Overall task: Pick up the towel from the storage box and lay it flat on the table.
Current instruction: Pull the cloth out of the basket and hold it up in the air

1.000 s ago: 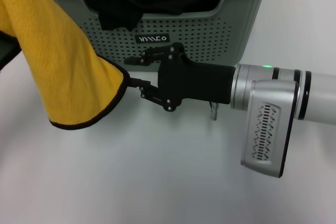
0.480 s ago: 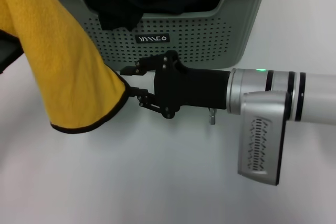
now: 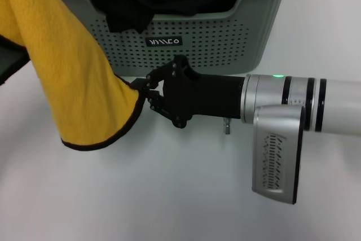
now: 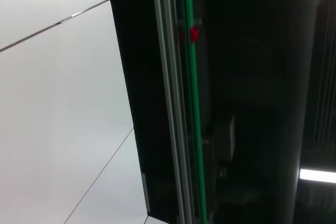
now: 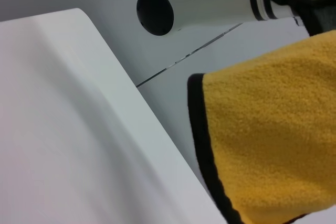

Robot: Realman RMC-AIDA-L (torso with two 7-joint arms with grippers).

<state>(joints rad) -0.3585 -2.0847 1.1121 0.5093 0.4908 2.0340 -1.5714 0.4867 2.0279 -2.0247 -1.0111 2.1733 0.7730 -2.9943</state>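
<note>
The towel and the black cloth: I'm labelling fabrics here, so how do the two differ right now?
The towel is mustard-yellow with thin black piping; the black cloth is plain black. The towel hangs outside the storage box above the table, while the black cloth lies in the box, draped over its front rim. The right claw is closed on the towel's edge; nothing holds the black cloth. Both are soft fabric.

Bright even light on the table [image 3: 169, 196], soft shadows, dark left wrist view, one ceiling lamp glowing
</note>
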